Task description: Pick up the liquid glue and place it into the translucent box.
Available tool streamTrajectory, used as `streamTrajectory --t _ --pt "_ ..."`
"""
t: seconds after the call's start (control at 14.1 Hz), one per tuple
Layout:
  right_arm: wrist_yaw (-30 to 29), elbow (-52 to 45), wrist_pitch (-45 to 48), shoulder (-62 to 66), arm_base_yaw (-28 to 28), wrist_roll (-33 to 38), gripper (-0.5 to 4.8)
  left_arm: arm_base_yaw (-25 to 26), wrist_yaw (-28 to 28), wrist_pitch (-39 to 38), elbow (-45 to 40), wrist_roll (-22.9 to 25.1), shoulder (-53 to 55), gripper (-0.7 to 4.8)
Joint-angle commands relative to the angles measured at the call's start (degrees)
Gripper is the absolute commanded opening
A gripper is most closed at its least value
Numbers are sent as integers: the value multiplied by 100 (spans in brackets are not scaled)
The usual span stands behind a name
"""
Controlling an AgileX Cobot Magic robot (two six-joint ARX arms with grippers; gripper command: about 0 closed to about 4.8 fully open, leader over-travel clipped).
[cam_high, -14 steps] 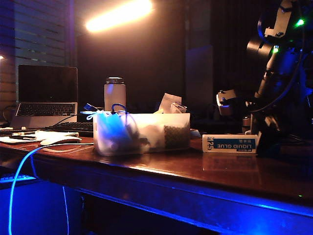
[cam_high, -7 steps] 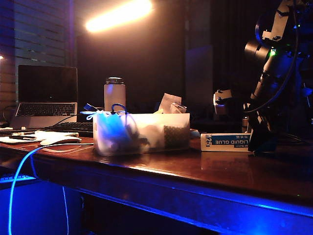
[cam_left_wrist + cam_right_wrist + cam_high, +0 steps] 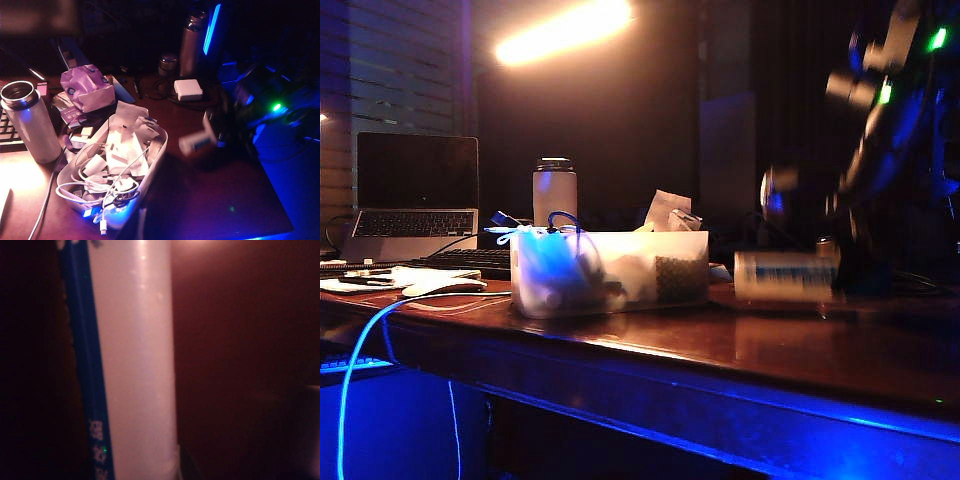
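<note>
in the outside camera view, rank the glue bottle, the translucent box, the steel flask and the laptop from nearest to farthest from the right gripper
1. Liquid glue, right beside the right gripper, off the table.
2. Translucent box, at the table's middle.
3. Steel flask, behind the box's left end.
4. Laptop, far left.

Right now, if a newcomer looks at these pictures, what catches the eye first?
The blurred liquid glue at the right, just above the table in the right gripper. Left of it stands the translucent box, glowing blue, full of cables. A bright lamp glares overhead.
</note>
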Motion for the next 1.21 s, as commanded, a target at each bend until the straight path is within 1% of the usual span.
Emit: streamTrajectory --t 0.07,0.28,0.36,0.5,0.78,1.0,1.14,1.21 --pt "-31 39 573 -450 9 70 103 2 42 109 22 -24 -20 -3" --pt "-68 109 975 -647 129 -7 110 2 42 109 22 -48 -20 -3" --pt "-48 190 1108 -643 337 -186 116 2 44 109 22 -107 -20 -3" --pt "-50 188 1668 -632 621 -240 117 2 48 107 22 -107 -20 -3" --pt "-205 216 2570 -527 984 -278 134 2 146 107 22 -111 -20 -3" --pt "-356 804 2520 -46 1106 -284 139 2 149 103 20 -155 -20 -3" --pt "-538 1268 2511 380 1200 -291 139 2 146 107 20 -197 -20 -3" --pt "-745 1408 2514 573 1226 -297 139 2 146 105 20 -199 -20 -3"
